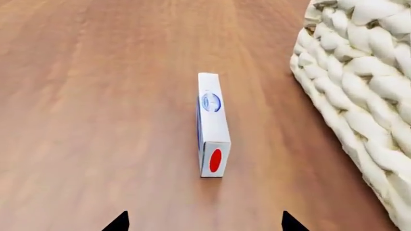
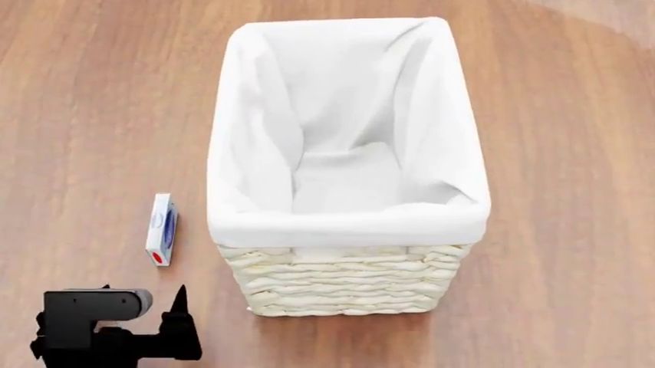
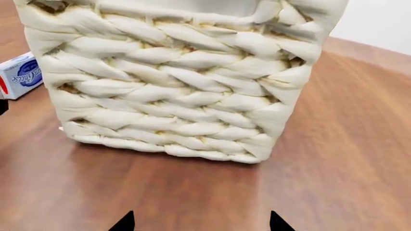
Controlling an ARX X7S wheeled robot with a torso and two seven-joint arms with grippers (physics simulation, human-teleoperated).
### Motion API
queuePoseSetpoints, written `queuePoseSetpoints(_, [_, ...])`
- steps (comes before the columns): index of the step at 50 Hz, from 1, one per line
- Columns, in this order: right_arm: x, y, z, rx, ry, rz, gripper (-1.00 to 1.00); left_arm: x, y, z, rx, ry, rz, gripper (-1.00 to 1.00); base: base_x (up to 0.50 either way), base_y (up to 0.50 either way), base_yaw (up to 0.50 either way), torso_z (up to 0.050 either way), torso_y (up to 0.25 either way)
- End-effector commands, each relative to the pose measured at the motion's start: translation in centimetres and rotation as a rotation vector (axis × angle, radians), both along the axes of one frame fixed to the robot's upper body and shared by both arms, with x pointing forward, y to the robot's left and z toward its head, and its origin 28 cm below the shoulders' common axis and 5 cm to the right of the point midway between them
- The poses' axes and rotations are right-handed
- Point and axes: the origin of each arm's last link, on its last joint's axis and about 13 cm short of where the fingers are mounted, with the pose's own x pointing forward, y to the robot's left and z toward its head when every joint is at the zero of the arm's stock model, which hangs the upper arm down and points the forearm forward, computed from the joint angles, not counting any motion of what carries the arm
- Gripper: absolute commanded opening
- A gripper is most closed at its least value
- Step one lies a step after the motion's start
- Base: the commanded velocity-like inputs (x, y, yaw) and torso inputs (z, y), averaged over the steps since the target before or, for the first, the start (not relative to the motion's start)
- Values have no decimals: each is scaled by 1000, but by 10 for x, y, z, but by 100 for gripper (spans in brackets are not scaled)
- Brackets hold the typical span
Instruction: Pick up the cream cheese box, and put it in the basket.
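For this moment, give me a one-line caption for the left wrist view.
Open left gripper lined up behind the cream cheese box standing on edge on the wooden table, basket alongside.

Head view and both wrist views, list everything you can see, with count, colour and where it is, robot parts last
cream cheese box: one, white with red and blue markings, standing on a narrow edge on the table, beside the basket on the robot's left, apart from it.
basket: one, cream-white woven wicker with a white cloth liner folded over its rim, middle of the table, nothing inside.
table: one, brown wood grain, under everything.
left gripper: one, black, open, short of the box, not touching it.
right gripper: one, black, open, facing the basket's wicker wall.
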Motion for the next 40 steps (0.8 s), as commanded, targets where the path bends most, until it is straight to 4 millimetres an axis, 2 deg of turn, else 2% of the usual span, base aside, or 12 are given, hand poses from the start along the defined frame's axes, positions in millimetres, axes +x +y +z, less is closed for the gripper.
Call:
queuePoseSetpoints(1, [-1,1,-1,0,4,8,100,24,-3,2,-1,36,-11,100,0,0,0,0,0])
queuePoseSetpoints(11, [-1,1,-2,0,7,11,100,52,-2,11,-7,50,21,100,0,0,0,0,0])
queuePoseSetpoints(19, [-1,1,-3,0,7,13,100,57,-4,9,-7,62,32,100,0,0,0,0,0])
queuePoseSetpoints(25, [-1,1,-2,1,5,12,100,61,-5,15,-8,59,30,100,0,0,0,0,0])
queuePoseSetpoints(39, [-1,1,-3,2,7,10,100,61,-7,14,-35,74,-1,100,0,0,0,0,0])
queuePoseSetpoints(40, [-1,1,-2,2,6,12,100,60,-7,14,-23,77,13,-100,0,0,0,0,0])
